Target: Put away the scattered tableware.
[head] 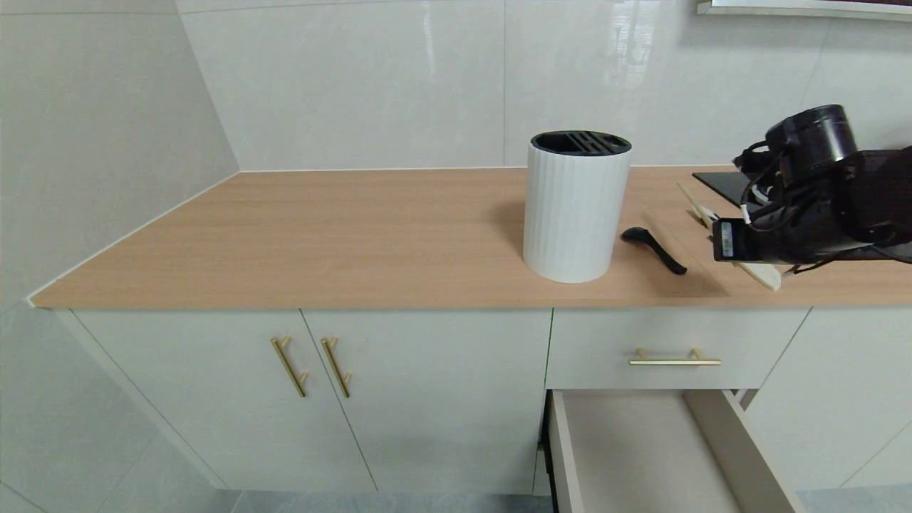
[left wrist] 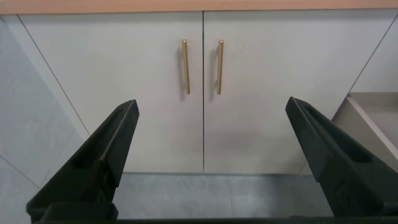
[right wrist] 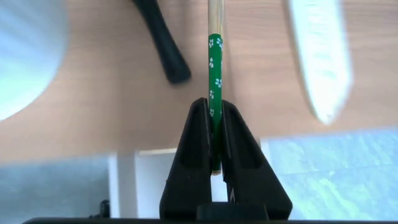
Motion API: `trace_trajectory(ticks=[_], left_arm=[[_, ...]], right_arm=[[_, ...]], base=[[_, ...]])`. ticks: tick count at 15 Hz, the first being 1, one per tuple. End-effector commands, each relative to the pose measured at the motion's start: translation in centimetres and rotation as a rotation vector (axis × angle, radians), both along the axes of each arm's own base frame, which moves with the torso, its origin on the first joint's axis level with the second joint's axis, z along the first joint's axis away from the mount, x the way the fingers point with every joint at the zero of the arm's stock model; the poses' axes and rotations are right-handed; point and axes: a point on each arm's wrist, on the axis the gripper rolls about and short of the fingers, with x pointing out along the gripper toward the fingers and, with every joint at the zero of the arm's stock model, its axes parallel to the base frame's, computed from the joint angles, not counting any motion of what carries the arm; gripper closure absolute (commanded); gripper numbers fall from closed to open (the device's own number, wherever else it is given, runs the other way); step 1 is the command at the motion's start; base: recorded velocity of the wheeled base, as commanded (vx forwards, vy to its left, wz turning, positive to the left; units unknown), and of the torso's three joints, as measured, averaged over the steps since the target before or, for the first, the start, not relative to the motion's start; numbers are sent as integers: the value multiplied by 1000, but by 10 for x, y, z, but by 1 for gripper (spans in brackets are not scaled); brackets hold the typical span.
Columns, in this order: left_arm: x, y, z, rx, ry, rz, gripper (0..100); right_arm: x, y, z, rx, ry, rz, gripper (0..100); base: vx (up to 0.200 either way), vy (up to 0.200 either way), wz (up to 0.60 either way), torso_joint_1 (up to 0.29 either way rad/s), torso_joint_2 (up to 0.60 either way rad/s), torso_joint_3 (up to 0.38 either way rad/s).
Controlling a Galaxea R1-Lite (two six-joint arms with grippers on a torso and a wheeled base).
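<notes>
**A:** What is the right hand (right wrist: pixel 215 111) doing?

**B:** Its fingers are pressed together on a green chopstick (right wrist: pixel 214 62) patterned with white paw prints. It holds it over the front edge of the desk (head: pixel 356 235).

**A:** And the other tableware?

**B:** A black spoon (head: pixel 654 249) lies on the desk just beside the white ribbed holder (head: pixel 576 214). A pale utensil (head: pixel 762 275) lies farther right, partly under the arm.

**A:** The left hand?

**B:** The left hand (left wrist: pixel 211 106) is spread wide, facing cupboard doors (left wrist: pixel 261 93) with gold handles. A drawer (head: pixel 563 442) stands open.

**A:** Any writing?

**B:** There is a white sticker (head: pixel 724 242) on the right arm, but its print is too small to read.
</notes>
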Motion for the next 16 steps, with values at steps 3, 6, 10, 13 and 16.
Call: trace_trajectory(ticks=[3,6,10,13,16], left_arm=[[0,0,0,0,1,0,0],[0,0,0,0,0,0,0],[0,0,0,0,0,0,0],[0,0,0,0,1,0,0],[0,0,0,0,1,0,0]], right_arm=[[-129,-18,41,119,-83,109,100],[-212,-23,40,231,109,310,100],[-244,-29,16,262,209,356,100],[-242,-23,-23,283,389,406,100],[-221,-16,-53,274,505,389,100]], base=[[0,0,0,0,0,0],[0,0,0,0,0,0],[0,0,0,0,0,0],[0,0,0,0,0,0],[0,0,0,0,0,0]])
